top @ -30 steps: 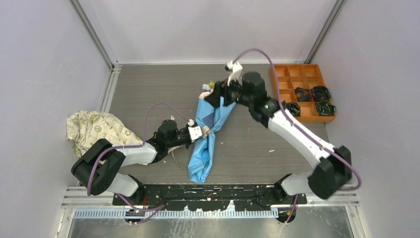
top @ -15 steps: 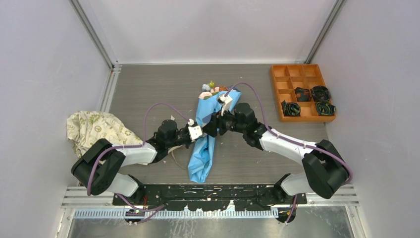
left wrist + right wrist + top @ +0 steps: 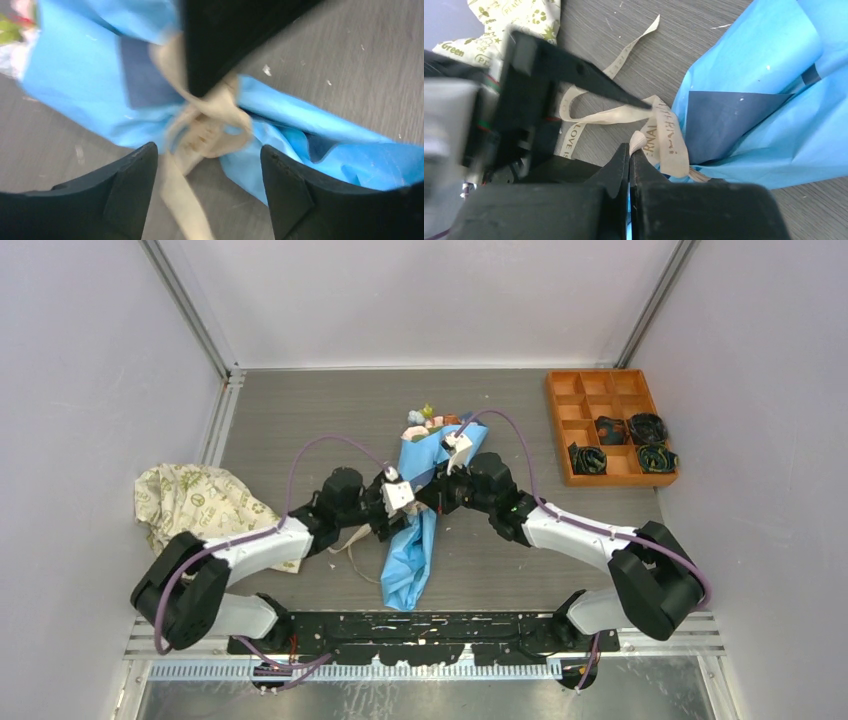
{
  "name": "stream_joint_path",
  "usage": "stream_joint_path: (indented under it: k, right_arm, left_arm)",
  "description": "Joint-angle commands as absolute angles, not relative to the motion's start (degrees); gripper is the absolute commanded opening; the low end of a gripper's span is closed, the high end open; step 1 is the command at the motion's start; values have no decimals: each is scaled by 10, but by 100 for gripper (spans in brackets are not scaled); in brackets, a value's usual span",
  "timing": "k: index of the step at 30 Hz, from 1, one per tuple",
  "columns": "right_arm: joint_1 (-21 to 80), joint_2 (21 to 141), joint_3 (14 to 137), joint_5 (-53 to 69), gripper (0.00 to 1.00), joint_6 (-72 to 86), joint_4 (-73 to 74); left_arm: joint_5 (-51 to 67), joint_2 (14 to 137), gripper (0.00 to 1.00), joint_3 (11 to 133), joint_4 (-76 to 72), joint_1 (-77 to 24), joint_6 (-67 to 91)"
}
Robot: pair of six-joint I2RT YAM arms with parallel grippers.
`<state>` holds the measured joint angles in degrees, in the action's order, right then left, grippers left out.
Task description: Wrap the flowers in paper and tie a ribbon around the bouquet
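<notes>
1. Top view: the bouquet lies in the middle of the surface, with the flowers toward 12 o'clock and the narrow end of the paper toward 6 o'clock.
2. The ribbon goes around the waist of the cone in a loose knot, and its free ends trail toward 9 o'clock.
3. The left pincer is spread, with one finger on each side of the knot, and holds nothing.
4. The right pincer is pressed together and, as far as I can see, pinches a small fold of the ribbon beside the knot.
5. Risk: the knot looks slack. If the right pincer pulls while no one holds the other end, the loop may open and the paper may unroll.
6. Risk: the bouquet is light, so a pull may drag it. The two pincers are very near and may collide.
7. Writing: the ribbon reads "LOVE IS" and "ERNAL", probably "ETERNAL". The cloth at 10 o'clock in the right wrist view shows "Green". I can read no brand.
</notes>
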<state>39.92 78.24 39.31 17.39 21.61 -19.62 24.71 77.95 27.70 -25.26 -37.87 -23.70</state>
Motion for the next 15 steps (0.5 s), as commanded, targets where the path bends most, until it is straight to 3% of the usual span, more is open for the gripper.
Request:
stream_joint_path:
  k: [1,3,5,8,13,15]
  right_arm:
    - [401,784,418,152,1,206,-207]
    - [401,785,414,153,1,206,-219]
    - [400,784,411,158,1,203,-228]
    - [401,788,413,167,1,189,-230]
    - [408,793,437,179,1,160,-199]
    - [415,786,446,174,1,149,-182]
  left_arm:
    - [167,703,78,473,132,-340,-241]
    - [115,697,80,564,307,-305,-203]
    - [52,710,90,638,464,-281,-175]
    - [-14,765,91,686,616,-250,-120]
    - [-3,886,89,685,595,-203,-45]
    - [6,931,93,677,545,-191,-30]
